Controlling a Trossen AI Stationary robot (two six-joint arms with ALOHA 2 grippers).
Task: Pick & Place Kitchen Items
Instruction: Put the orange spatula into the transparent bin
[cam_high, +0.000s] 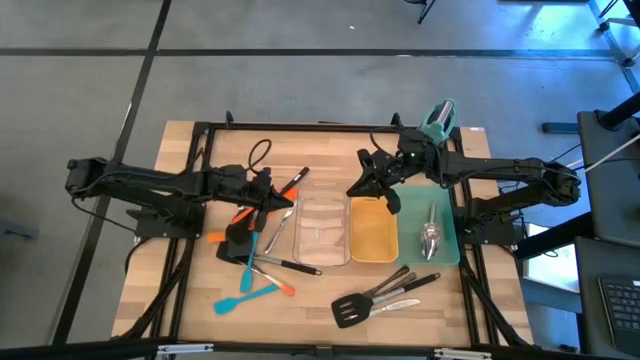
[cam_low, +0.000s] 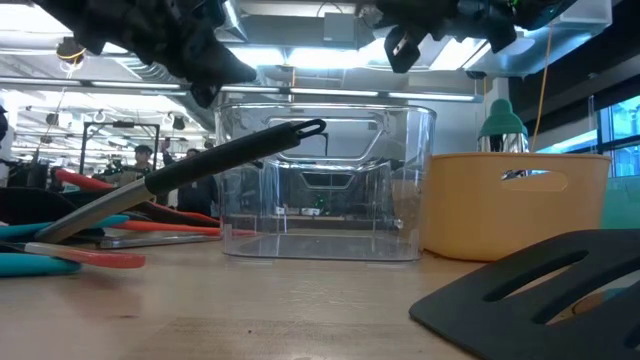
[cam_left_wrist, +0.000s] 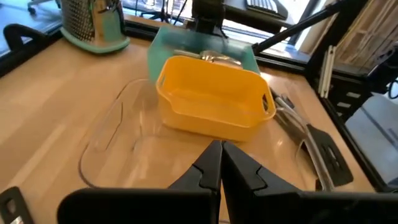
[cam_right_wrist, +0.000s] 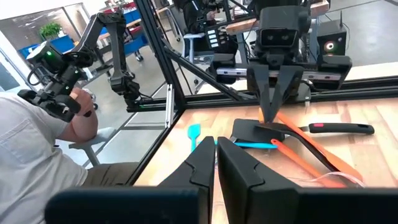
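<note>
fingers together; scattered utensils

You work on a pale wooden table with visible grain. The clear tray looks like glossy see-through plastic, the yellow tray like smooth matt plastic. By the table's right edge, the spoon shines like polished steel. The slotted turner looks matt black plastic.

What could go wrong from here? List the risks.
1. The left gripper is shut and empty above the piled utensils; descending shut, it would likely shove them rather than grasp one.
2. The utensils overlap, so lifting one may drag others.
3. The right gripper hangs shut near the yellow tray; a low sweep might knock its rim.
</note>
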